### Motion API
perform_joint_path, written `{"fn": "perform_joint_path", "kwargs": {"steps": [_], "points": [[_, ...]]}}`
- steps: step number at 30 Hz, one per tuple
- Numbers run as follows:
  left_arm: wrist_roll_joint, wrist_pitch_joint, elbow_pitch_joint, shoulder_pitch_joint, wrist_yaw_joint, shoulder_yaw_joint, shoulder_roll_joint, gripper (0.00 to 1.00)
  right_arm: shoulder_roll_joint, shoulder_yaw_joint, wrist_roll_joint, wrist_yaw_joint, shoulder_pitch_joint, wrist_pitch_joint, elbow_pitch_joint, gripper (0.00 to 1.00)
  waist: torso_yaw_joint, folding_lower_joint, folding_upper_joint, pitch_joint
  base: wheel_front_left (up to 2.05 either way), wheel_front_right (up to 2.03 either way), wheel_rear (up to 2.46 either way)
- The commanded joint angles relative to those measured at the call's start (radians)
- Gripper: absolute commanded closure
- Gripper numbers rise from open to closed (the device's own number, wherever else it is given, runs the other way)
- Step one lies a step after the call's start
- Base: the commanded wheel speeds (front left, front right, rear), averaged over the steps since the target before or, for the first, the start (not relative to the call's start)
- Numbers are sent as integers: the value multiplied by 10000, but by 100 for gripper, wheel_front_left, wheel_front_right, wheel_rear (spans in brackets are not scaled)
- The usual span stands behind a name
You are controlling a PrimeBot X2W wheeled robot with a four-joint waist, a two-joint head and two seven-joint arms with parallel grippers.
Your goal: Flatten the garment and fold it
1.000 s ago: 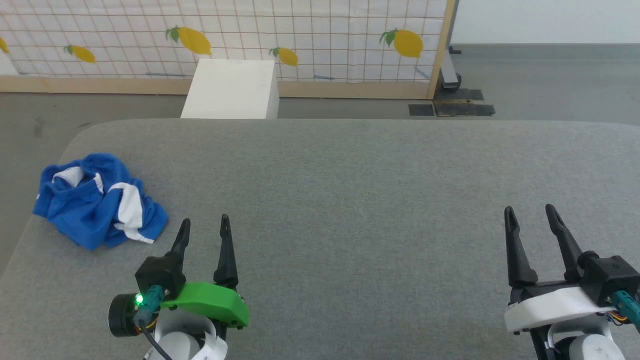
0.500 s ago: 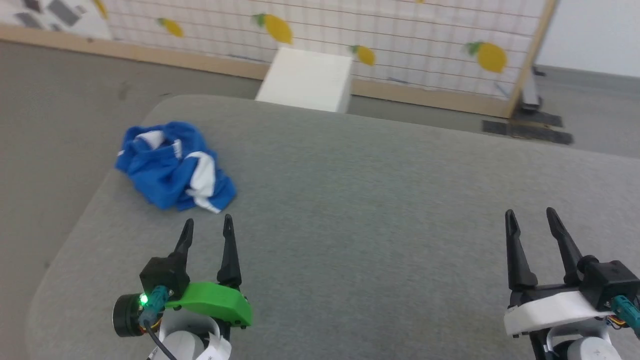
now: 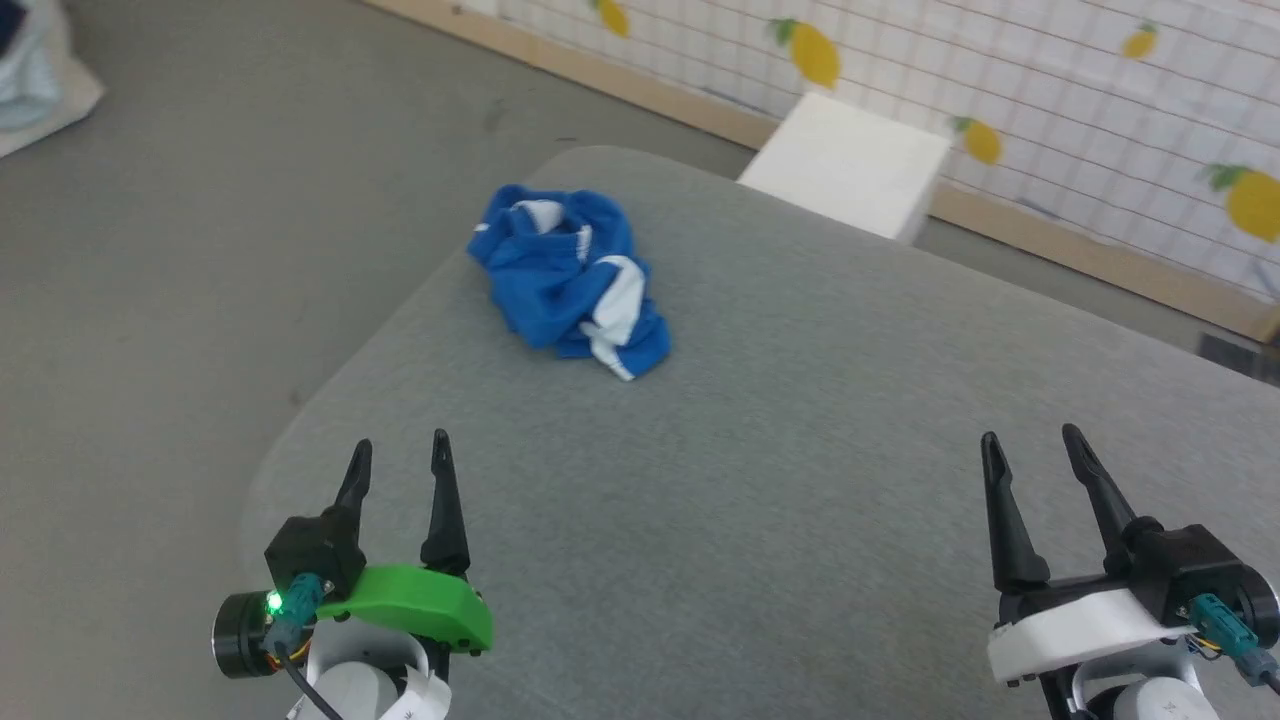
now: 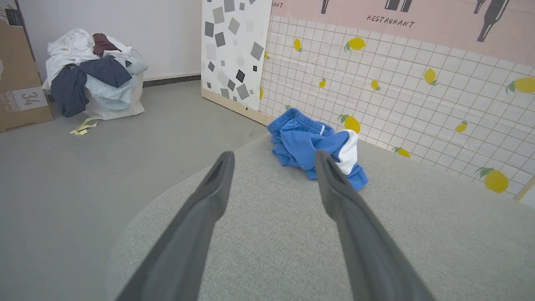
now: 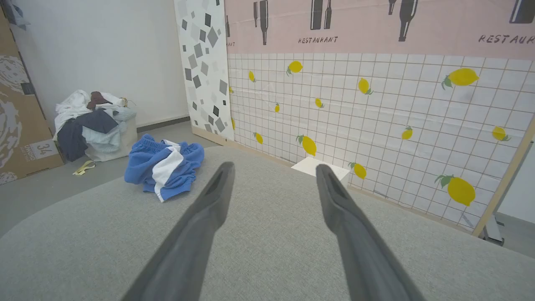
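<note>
The garment (image 3: 571, 275) is a crumpled heap of royal-blue fabric with white patches, lying near the far left corner of the grey padded table (image 3: 800, 480). In the left wrist view the garment (image 4: 309, 146) sits ahead, just past the fingertips. The right wrist view has the garment (image 5: 163, 165) far off to the left. My left gripper (image 3: 398, 450) hovers open and empty near the table's left front. My right gripper (image 3: 1032, 448) stands open and empty at the lower right.
A white box (image 3: 850, 165) stands on the floor behind the table, before a lemon-print panel (image 3: 1050, 90). A pile of clothes in a bag (image 4: 92, 79) and a cardboard box (image 4: 21, 83) sit on the floor to the left.
The camera has swung left, so the whole picture has shifted right. Both grippers keep their places in the view and stay open. The garment lies unchanged.
</note>
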Motion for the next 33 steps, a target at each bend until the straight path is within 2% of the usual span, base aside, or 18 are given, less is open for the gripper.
{"fn": "perform_joint_path", "kwargs": {"steps": [1, 10, 23, 27, 33], "points": [[10, -45, -13, 36, -9, 18, -22, 0, -1, 5, -30, -15, -36, -57, 13, 0, 1050, 0, 0, -32, 0, 0, 0], [55, -45, -8, 128, -32, 85, -22, 0, -1, 130, -93, -15, -40, -57, 107, 0, 1589, 0, 0, -138, 0, 0, 0], [-425, -45, -268, -51, -56, 350, -22, 0, -1, 123, -236, -15, -191, -57, 34, 0, 1220, 0, 0, 324, 0, 0, 0], [-561, -45, -269, -1028, -325, 675, -11, 0, -1, 180, -501, -15, -516, 40, -211, 0, 852, 0, 0, 970, 0, 0, 0], [-1180, 158, 870, -3728, -745, 1223, 276, 0, -1, 266, -1065, -15, -1332, 351, -714, 0, -196, 0, 0, 2543, 0, 0, 0]]}}
